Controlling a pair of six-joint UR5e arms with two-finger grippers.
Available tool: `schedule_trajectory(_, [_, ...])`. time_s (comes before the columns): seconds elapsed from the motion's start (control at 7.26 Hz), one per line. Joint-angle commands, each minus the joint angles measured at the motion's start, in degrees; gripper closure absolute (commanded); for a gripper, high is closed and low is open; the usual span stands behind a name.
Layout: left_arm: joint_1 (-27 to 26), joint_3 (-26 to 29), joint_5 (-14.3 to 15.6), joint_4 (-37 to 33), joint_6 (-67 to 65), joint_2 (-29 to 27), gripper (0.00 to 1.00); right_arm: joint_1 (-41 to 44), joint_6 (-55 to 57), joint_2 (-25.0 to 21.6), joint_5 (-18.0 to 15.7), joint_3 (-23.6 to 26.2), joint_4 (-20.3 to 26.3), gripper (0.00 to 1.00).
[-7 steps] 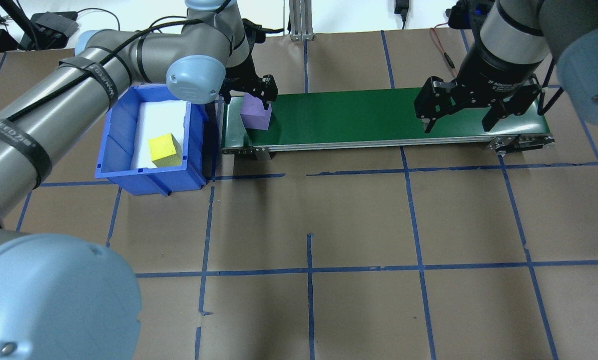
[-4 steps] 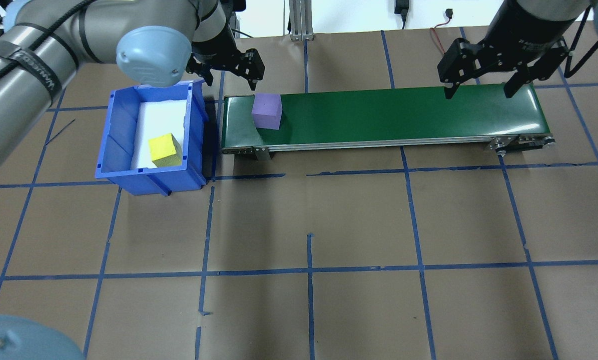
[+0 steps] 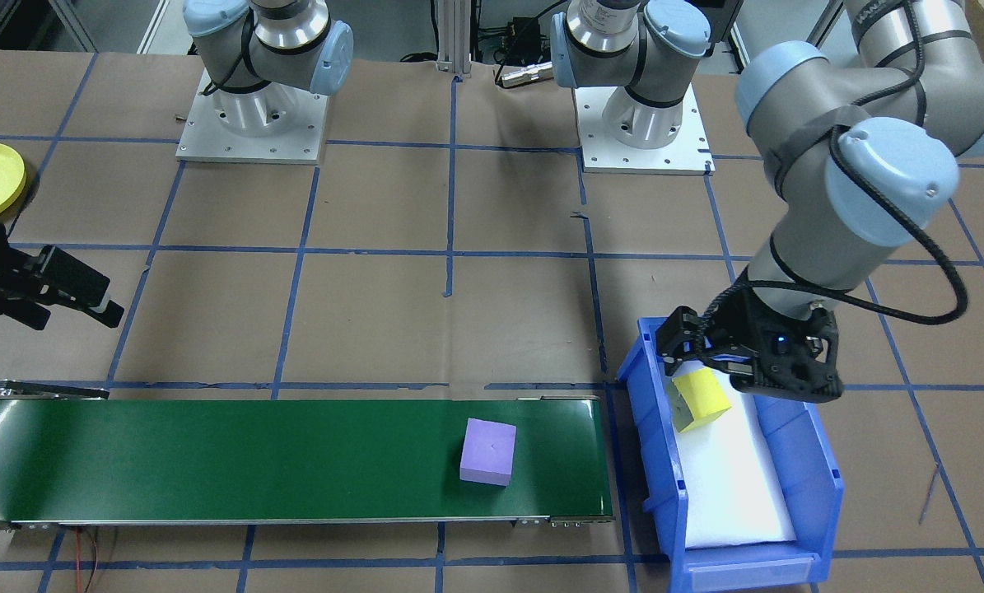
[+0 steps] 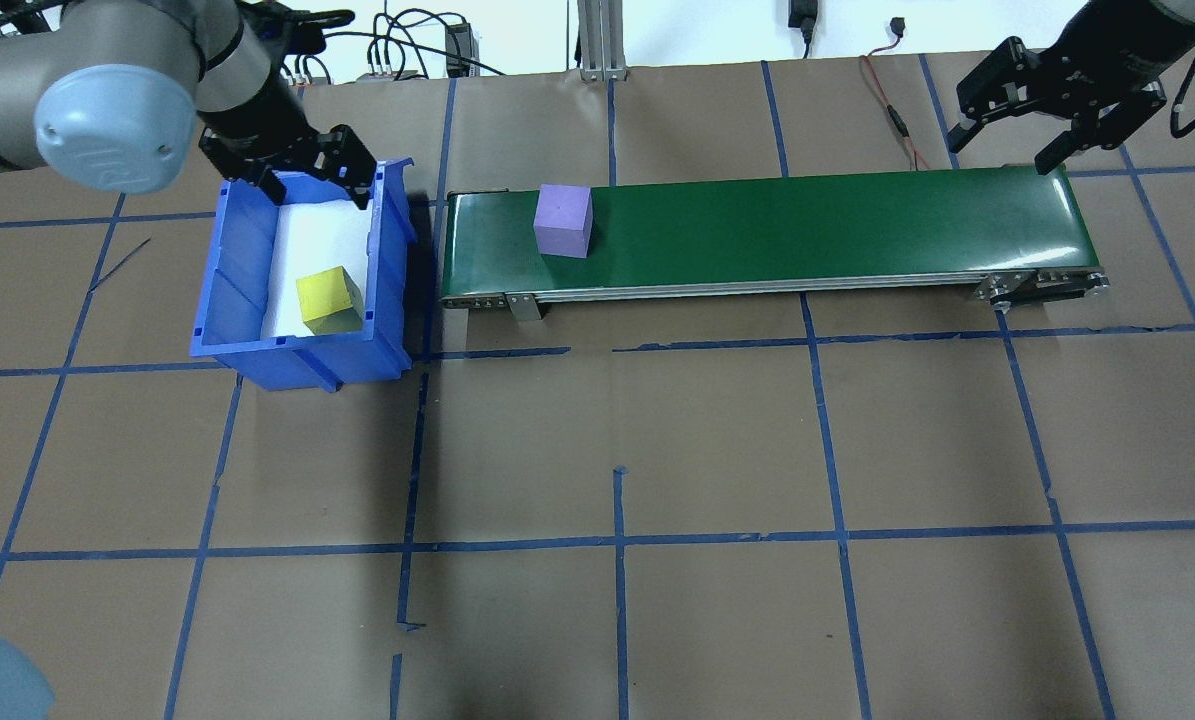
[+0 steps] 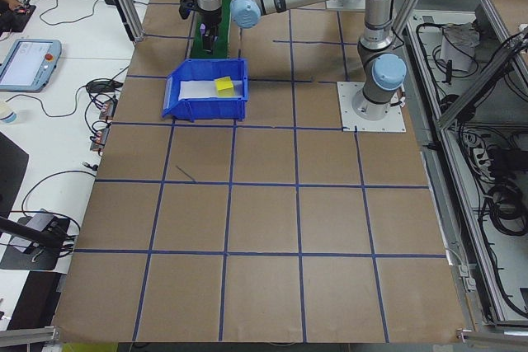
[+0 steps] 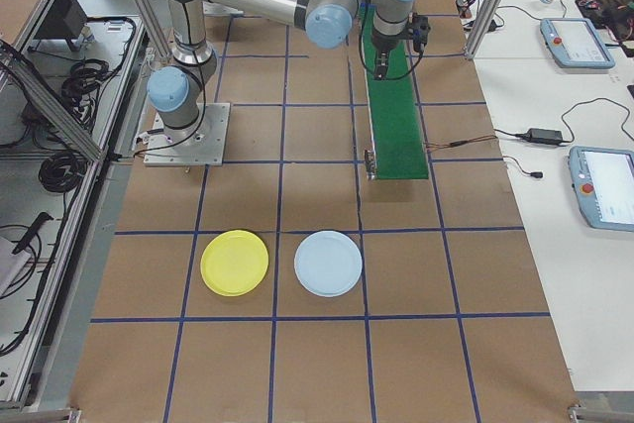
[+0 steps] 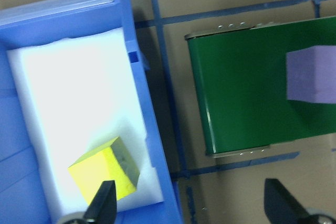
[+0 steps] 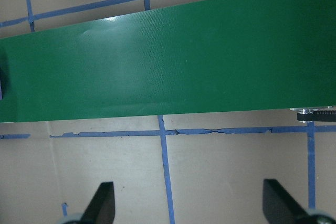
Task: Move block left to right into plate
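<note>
The purple block (image 4: 563, 221) sits alone on the green conveyor belt (image 4: 807, 225), near the belt's 9 o'clock end in the overhead view, closer to the far edge of the belt than the near one. Nothing touches it, and the belt lies bare all the way from it to the 3 o'clock end.

The left claw (image 4: 302, 172) hangs high over the near right side of the blue bin (image 4: 227, 280), fingers spread and holding nothing. The bin stands just beside the belt's 9 o'clock end with a narrow gap between them. Inside it, a yellow block (image 4: 328, 300) rests on white padding, toward the near wall, apart from the claw.

The right claw (image 4: 1057, 100) hovers high above the belt's near edge, toward its 3 o'clock end, also spread and empty, with only belt and brown desk (image 4: 617, 450) under it.

The yellow plate (image 6: 235, 263) lies flat on the desk past the belt's end, beside a pale blue plate (image 6: 328, 264), the two near but not touching. The desk around both plates is open.
</note>
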Motion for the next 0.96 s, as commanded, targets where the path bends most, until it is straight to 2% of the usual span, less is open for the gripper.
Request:
schedule_trajectory(0.0, [3.37,-1.27,0.69,0.19,-11.11,-0.77,0.00,-3.76,-10.24,5.79,1.65,0.63,-1.14,0.00])
schedule_trajectory(0.14, [3.45,-2.06,0.69,0.19,-15.29,-0.86,0.00,-4.92,-17.10,7.64,1.57,2.11,-8.37,0.00])
schedule_trajectory(0.28, [3.46,-2.94,0.69,1.23,-16.89,-2.34,0.00,-6.76,-17.51,7.74,3.13,5.52,-10.61,0.00])
schedule_trajectory(0.41, [3.46,-3.29,0.69,2.29,-17.87,-4.62,0.00,-7.73,-18.04,8.35,6.46,7.64,-10.72,0.02])
schedule_trajectory(0.55, [3.46,-3.30,0.69,3.25,-20.92,-7.42,0.00,-8.18,-18.92,8.45,9.97,6.45,-11.68,0.00])
schedule_trajectory(0.69, [3.80,-3.38,0.69,4.31,-21.39,-9.19,0.00,-8.18,-19.19,10.28,10.35,5.30,-11.87,0.00])
schedule_trajectory(0.83, [3.72,-3.38,0.61,4.75,-21.39,-9.91,0.00,-8.36,-22.15,12.47,18.45,5.64,-11.87,0.00])
